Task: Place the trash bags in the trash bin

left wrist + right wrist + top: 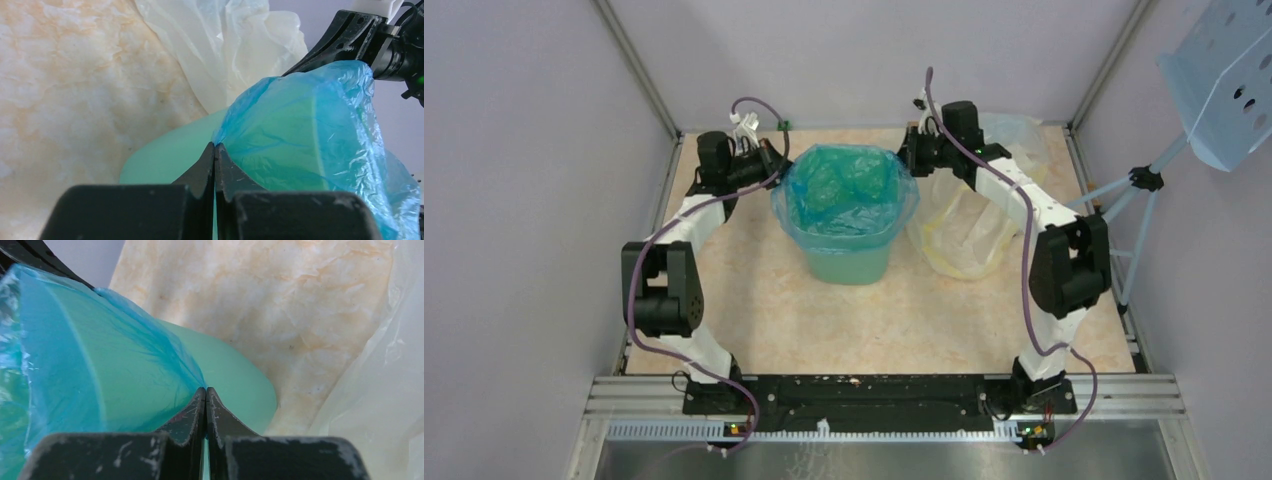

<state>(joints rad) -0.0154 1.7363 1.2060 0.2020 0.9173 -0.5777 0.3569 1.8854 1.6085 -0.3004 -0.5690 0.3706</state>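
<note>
The mint-green trash bin (849, 265) stands upright mid-table. The translucent blue trash bag (844, 190) lines it, its mouth folded over the rim. My left gripper (776, 168) sits at the bin's left rim, shut on the bag's edge (235, 131), with the bin wall (165, 155) below. My right gripper (912, 160) sits at the bin's right rim, shut on the bag's edge (185, 367) against the bin wall (235, 380). Both pairs of fingertips pinch blue film at their tips (215, 146) (206, 389).
A large clear plastic bag with a yellow band (969, 225) lies right of the bin, under the right arm; it shows in the left wrist view (225, 45) and the right wrist view (380, 390). A pale blue perforated panel on a stand (1224, 80) is at far right.
</note>
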